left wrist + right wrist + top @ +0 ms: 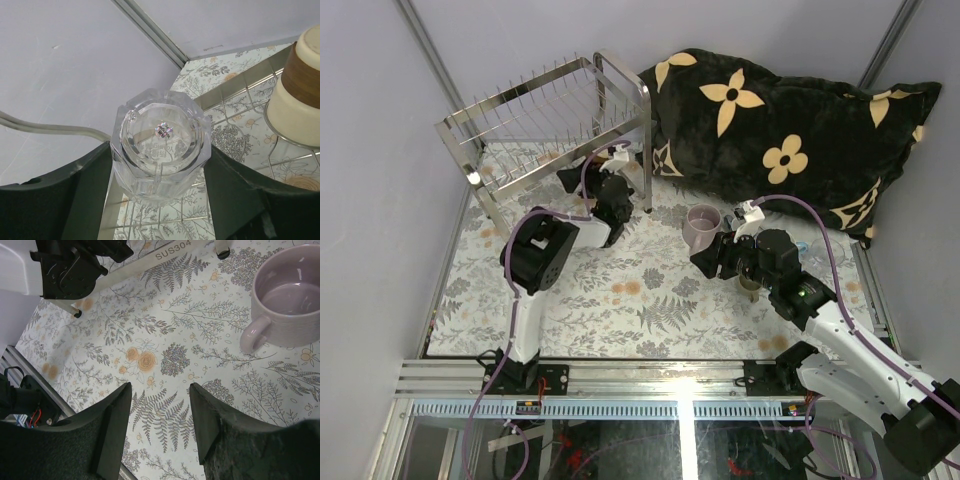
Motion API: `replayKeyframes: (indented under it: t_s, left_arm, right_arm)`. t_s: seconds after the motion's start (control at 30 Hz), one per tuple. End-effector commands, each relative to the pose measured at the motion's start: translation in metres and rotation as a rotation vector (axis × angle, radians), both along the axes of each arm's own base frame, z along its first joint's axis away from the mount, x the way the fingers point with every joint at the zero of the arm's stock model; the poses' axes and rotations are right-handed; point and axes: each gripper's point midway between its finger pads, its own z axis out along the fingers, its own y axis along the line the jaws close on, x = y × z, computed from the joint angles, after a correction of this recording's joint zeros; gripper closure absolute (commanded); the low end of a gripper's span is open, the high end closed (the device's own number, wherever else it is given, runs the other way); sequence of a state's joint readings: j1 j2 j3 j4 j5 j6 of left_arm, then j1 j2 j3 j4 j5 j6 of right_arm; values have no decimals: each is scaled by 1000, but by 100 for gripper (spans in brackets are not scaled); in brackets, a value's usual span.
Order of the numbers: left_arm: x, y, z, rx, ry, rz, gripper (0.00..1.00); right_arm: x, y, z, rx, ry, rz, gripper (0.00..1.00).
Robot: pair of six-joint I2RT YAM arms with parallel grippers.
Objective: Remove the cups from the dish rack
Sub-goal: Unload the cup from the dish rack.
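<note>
In the overhead view the left arm rises from its base at the lower left, bends at the elbow and reaches to the lower right corner of the dish rack [646, 120], which stands in the upper left of the frame. Its wrist view shows the left gripper [159, 150] clamped on the clear glass [160, 132] at the centre of the frame, a dark finger against each side. At the right edge of that view the cream-and-brown cup [299, 87] sits in a wire ring of the rack.

The right arm stretches from the lower right corner toward the middle of the flowered table cover [620, 300]. The right gripper [160, 389] points nearly level, tilted slightly down over the cover, fingers wide apart with nothing between them. The lilac mug [292, 295] stands upright on the cover in the upper right of that view, clear of the fingers, its handle toward the lower left.
</note>
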State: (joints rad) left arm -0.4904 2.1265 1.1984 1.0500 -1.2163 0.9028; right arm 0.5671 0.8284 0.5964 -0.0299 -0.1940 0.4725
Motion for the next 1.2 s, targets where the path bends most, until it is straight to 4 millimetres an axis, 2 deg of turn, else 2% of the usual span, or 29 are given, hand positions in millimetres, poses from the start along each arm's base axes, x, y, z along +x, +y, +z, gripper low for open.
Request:
replayKeyframes:
  t_s: [0.0, 0.1, 0.37, 0.6, 0.97, 1.07, 1.17]
  left_arm:
    - [-14, -11, 12, -69, -97, 4, 88]
    - [-21, -19, 11, -76, -103, -7, 88]
    - [-45, -25, 13, -110, -120, 2, 87]
    - [-71, -48, 18, -181, -147, -36, 87]
    - [-111, -126, 8, -335, -122, -201, 89]
    - [-124, -135, 2, -400, -82, -232, 89]
    - [-135, -140, 7, -415, -93, -246, 92]
  right_arm:
    - [7, 3, 19, 41, -66, -8, 43]
    - [6, 3, 20, 44, -70, -7, 43]
    - [4, 2, 24, 53, -81, -8, 43]
    - [3, 1, 27, 57, -87, -11, 43]
    - [3, -2, 25, 49, -89, -23, 43]
    - [4, -3, 25, 45, -90, -30, 43]
    - [5, -3, 24, 44, -87, -31, 43]
